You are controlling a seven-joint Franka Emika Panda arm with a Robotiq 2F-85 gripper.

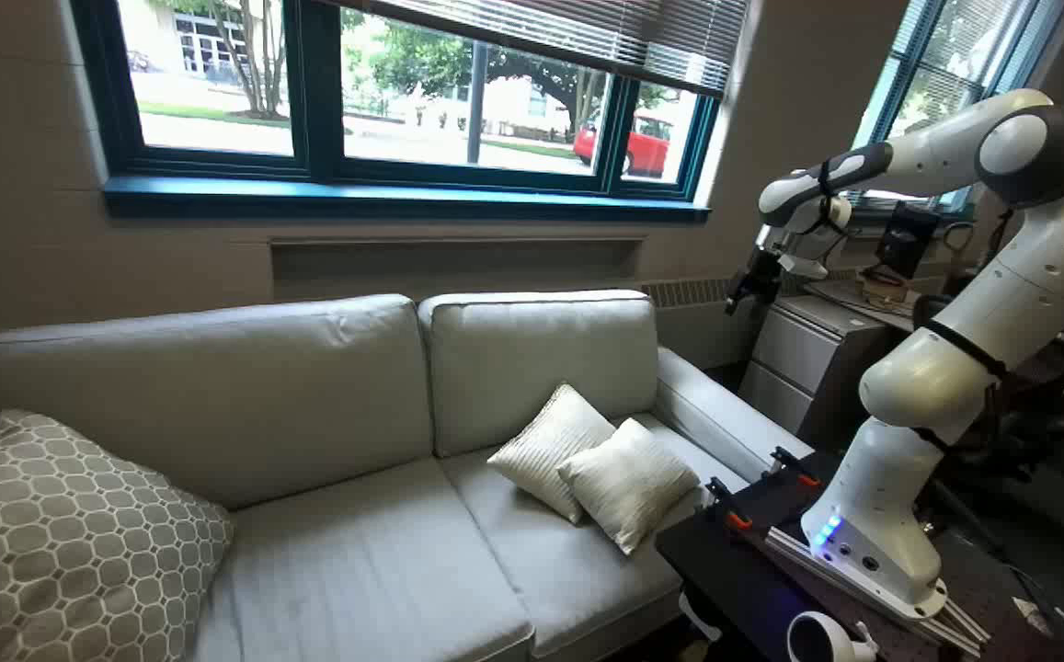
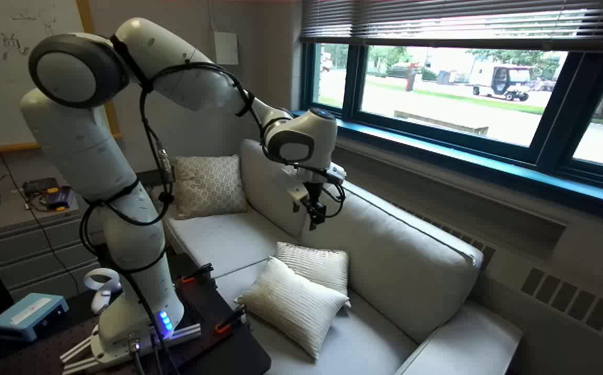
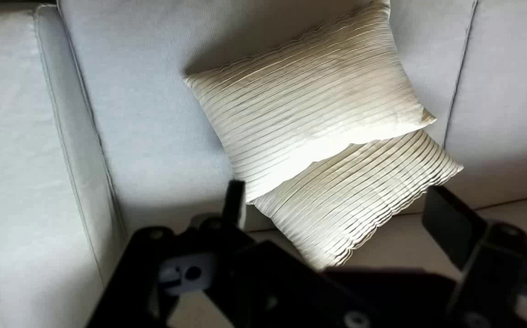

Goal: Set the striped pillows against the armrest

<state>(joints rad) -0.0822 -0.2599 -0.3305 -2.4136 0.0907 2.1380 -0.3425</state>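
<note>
Two cream striped pillows lie on the sofa seat near the armrest. The front striped pillow (image 1: 628, 483) (image 2: 296, 304) (image 3: 309, 95) lies partly on top of the rear striped pillow (image 1: 545, 450) (image 2: 317, 263) (image 3: 359, 196), which leans toward the back cushion. The pale armrest (image 1: 725, 418) (image 2: 468, 338) stands beside them, with a gap of bare seat between; it also shows at the left of the wrist view (image 3: 12, 136). My gripper (image 1: 741, 299) (image 2: 317, 221) (image 3: 336, 205) is open and empty, above the sofa and apart from both pillows.
A large lattice-patterned pillow (image 1: 81, 542) (image 2: 210, 185) sits at the sofa's far end. Tall back cushions (image 1: 541, 359) (image 2: 390, 260) rise behind the seat. The black robot table (image 1: 725, 588) with orange-tipped clamps (image 1: 729, 506) (image 2: 228, 320) borders the sofa's front. A windowsill (image 1: 403, 198) runs behind.
</note>
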